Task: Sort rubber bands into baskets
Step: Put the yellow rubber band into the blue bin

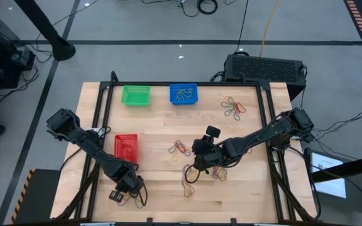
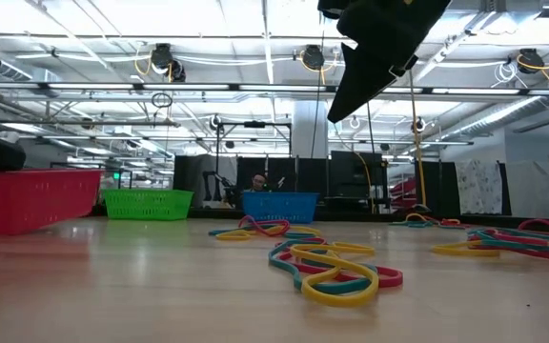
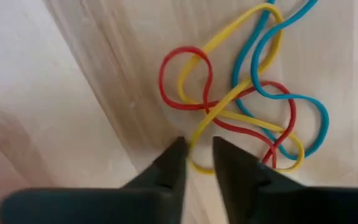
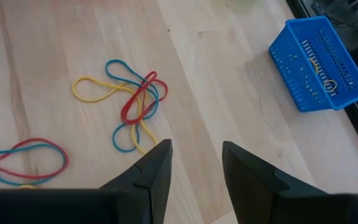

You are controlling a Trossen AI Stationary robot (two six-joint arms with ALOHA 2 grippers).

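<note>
Narrowing its fingers around a yellow band (image 3: 229,102) in a tangle of rubber bands (image 3: 247,93) at the table's (image 1: 156,188) near edge, the left gripper (image 3: 197,155) is positioned to pinch, while the right gripper (image 4: 194,158) hovers part-open and empty mid-table, near another cluster (image 4: 129,99), with the blue basket (image 4: 319,62) beyond.

Left gripper (image 3: 199,152) sat low over wooden table (image 3: 73,93); fingertips stood narrowly apart, straddling a yellow band (image 3: 229,102); red band (image 3: 185,78) and blue band (image 3: 278,93) lay tangled with it just beyond the tips.
</note>
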